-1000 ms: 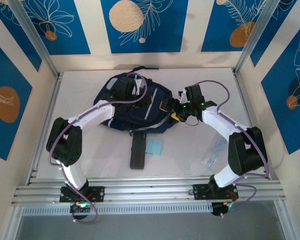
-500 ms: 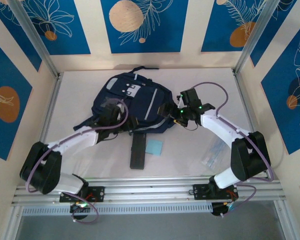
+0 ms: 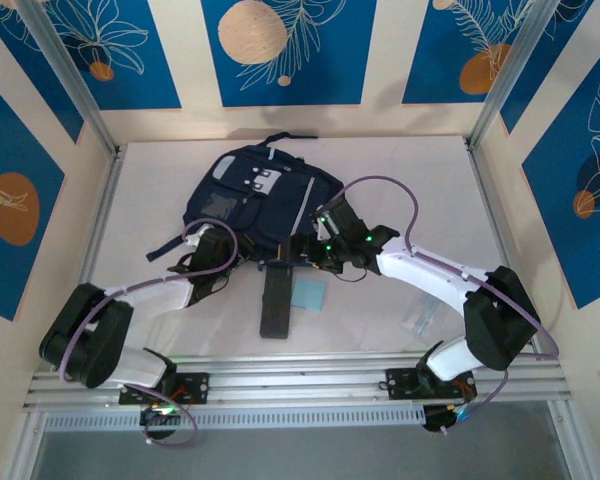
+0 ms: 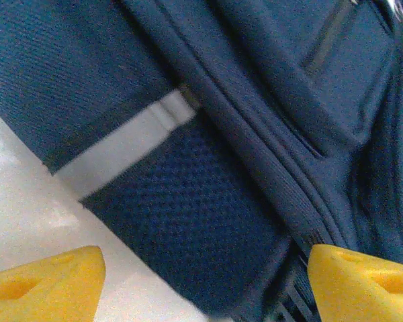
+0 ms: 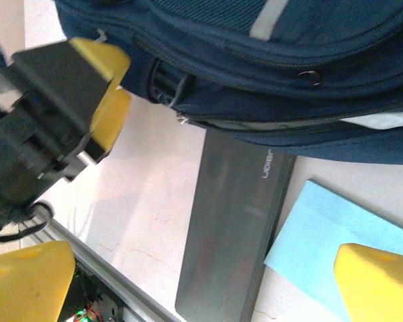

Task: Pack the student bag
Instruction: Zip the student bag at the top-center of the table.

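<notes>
Top external view: the student bag [image 3: 260, 205] lies flat at upper centre of the counter [image 3: 420, 180], its lower edge facing the dark slab [image 3: 274, 305] and blue pad [image 3: 308, 295], probably for loading. The left hand [image 3: 218, 262], parted and empty, sits at the bag's lower left; 1 second ago it was atop the bag. The right hand [image 3: 302, 250], wide open and empty, has shifted from the bag's right side to the slab.

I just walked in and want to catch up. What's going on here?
Packing of the student bag is under way. Both pincers are open and hold nothing: the left pincer is at the bag's near-left side, the right pincer hovers over a dark flat case and a blue pad lying outside the bag.
</notes>
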Robot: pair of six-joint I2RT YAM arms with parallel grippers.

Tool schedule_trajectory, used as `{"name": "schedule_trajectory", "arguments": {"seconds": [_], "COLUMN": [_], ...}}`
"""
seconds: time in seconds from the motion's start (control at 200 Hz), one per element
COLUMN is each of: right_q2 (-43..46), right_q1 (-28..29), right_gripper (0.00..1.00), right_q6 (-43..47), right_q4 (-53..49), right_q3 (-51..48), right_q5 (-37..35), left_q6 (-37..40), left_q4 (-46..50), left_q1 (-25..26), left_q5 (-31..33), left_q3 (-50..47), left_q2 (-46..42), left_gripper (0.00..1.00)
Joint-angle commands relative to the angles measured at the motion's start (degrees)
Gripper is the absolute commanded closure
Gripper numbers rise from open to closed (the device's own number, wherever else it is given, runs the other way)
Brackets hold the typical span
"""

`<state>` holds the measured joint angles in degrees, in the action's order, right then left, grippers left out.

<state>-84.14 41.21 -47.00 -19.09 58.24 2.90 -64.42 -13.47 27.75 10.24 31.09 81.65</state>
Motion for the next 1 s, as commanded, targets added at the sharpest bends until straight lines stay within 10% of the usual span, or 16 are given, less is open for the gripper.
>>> {"name": "schedule_trajectory", "arguments": {"seconds": [0.0, 0.13, 0.41, 0.995], "right_q2": [-0.4, -1.66, -8.0, -22.94], "right_q1": [1.1, 2.56, 6.22, 6.92], "right_gripper": [0.01, 0.05, 0.24, 0.32], "right_q6": [-0.06, 0.71, 4.12, 8.05], "right_q4": [0.09, 2.16, 8.81, 15.18], "right_q3": [2.24, 1.78, 2.49, 11.58], "right_q5": [-1.34, -0.14, -0.34, -17.09], "left_q6": [-5.04, -5.2, -3.97, -10.14], "left_q4": [-9.5, -14.08, -17.5, -16.52], "left_q1": [-0.76, -0.81, -0.5, 1.61], "left_q5": [1.59, 0.16, -3.26, -4.59], "left_q3": [-0.37, 1.84, 4.51, 4.78], "left_q2": [4.39, 9.46, 8.51, 1.67], "left_gripper": [0.22, 0.32, 1.0, 1.0]}}
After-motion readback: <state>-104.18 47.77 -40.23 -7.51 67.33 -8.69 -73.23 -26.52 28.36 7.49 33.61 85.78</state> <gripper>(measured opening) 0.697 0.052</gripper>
